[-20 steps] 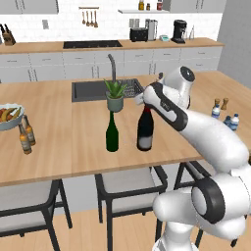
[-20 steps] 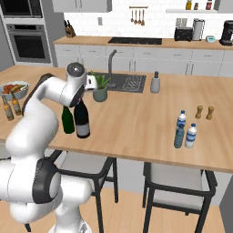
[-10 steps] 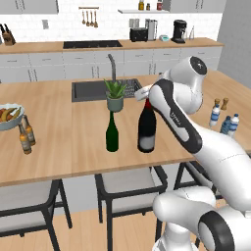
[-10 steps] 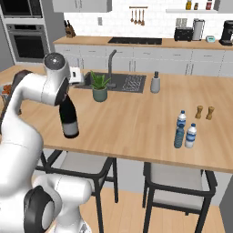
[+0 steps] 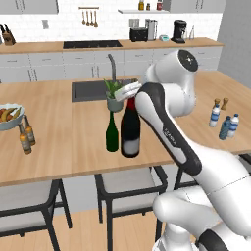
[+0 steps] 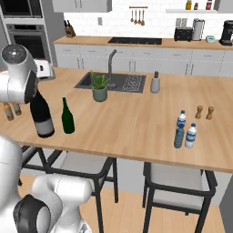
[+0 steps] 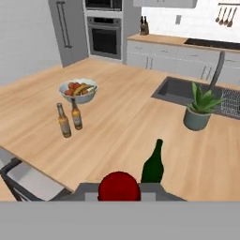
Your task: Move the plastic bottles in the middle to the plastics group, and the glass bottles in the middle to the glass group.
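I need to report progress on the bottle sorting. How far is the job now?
Done: it seems the blue-tinted water bottle already stands with the two clear water bottles. In hand: the gripper is shut on the red foil top of the black wine bottle, near the middle of the counter. Left: carry it to the amber beer bottles beside the fruit bowl, then move the green wine bottle there too.
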Available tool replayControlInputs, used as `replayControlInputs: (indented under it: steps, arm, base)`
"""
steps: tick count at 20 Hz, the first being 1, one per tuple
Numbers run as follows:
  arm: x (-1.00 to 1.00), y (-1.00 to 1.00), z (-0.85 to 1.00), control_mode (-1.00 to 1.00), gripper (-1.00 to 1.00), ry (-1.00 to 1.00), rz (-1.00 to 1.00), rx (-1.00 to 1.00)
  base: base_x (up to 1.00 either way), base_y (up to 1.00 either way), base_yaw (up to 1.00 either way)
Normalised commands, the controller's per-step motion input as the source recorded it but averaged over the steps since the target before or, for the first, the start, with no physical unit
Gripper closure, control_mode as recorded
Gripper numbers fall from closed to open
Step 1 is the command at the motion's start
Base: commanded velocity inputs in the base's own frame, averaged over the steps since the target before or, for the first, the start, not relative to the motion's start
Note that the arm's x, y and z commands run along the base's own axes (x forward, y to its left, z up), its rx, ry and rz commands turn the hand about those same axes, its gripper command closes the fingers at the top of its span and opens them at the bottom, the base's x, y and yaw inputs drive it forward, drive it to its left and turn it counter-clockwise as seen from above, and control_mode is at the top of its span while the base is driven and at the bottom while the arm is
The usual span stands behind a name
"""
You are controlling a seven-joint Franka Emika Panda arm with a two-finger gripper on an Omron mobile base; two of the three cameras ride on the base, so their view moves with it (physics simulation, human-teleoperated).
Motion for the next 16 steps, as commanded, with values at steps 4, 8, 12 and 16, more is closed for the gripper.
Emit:
replayControlInputs:
  steps: [4,8,12,16]
  arm:
    - [-0.64,0.91,0.27,-1.00,1.00,0.00,0.07,0.00]
    - [-0.51,0.99,0.16,-1.00,1.00,-0.01,0.07,0.00]
    - [-0.37,1.00,0.06,-1.00,1.00,-0.03,0.09,0.00]
    - [-0.26,1.00,0.01,-1.00,1.00,-0.01,0.10,0.00]
  base:
    - [0.00,0.00,0.00]
    - [0.00,0.00,0.00]
    - [0.00,0.00,0.00]
    - [0.00,0.00,0.00]
